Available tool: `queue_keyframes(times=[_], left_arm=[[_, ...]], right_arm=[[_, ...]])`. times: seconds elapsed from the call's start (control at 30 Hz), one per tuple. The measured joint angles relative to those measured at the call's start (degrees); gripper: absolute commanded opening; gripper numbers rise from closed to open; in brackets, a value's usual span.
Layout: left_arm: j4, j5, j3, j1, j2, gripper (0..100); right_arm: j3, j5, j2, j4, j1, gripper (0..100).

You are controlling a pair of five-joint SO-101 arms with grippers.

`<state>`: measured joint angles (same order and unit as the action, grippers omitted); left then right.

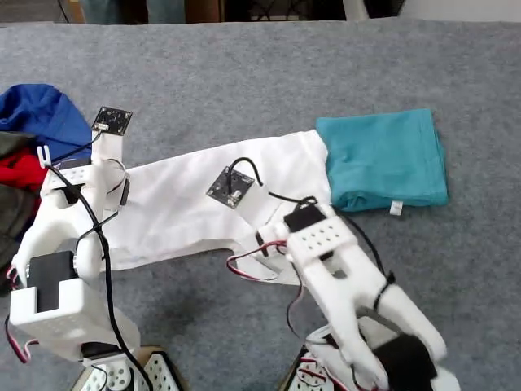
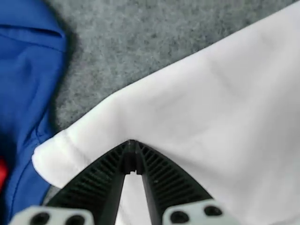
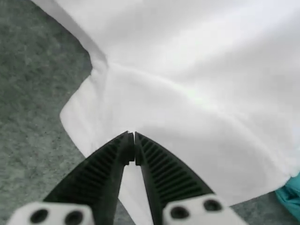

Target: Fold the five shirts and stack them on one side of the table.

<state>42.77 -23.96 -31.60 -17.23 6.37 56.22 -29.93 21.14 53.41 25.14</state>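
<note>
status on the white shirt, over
Left pincer and right pincer shut, tips on white shirt. Shirt lies flat, fold unfinished. Folded teal shirt abuts one end.

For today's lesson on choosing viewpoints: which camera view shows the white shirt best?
The high view: the white shirt lies nearly whole there, spread across the table. The left wrist view gives one hemmed corner beside the blue shirt; the right wrist view gives one folded edge, close up.

Grey felt-like table under even light, dark strip beyond.
</note>
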Motion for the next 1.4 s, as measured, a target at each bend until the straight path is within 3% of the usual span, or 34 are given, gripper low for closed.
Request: queue_keyframes(times=[0.33, 0.5, 0.8, 1.13, 1.3, 1.4], left_arm=[[0.0, 0.0, 0.0, 0.0, 0.0, 3], [0.0, 0.0, 0.0, 0.0, 0.0, 3], [0.0, 0.0, 0.0, 0.0, 0.0, 3], [0.0, 0.0, 0.0, 0.0, 0.0, 3], [0.0, 0.0, 0.0, 0.0, 0.0, 3], [0.0, 0.0, 0.0, 0.0, 0.0, 3]], right_arm=[[0.1, 0.0, 0.7, 3.7, 0.0, 1.7], [0.1, 0.0, 6.5, 6.8, 0.0, 12.1], [0.1, 5.4, 7.0, 6.6, 7.7, 12.6], [0.1, 6.3, -2.7, 0.3, 8.3, 11.9], [-0.2, 6.4, -6.8, -2.6, 8.3, 2.3], [-0.2, 6.4, -7.2, -2.9, 8.2, 1.5]])
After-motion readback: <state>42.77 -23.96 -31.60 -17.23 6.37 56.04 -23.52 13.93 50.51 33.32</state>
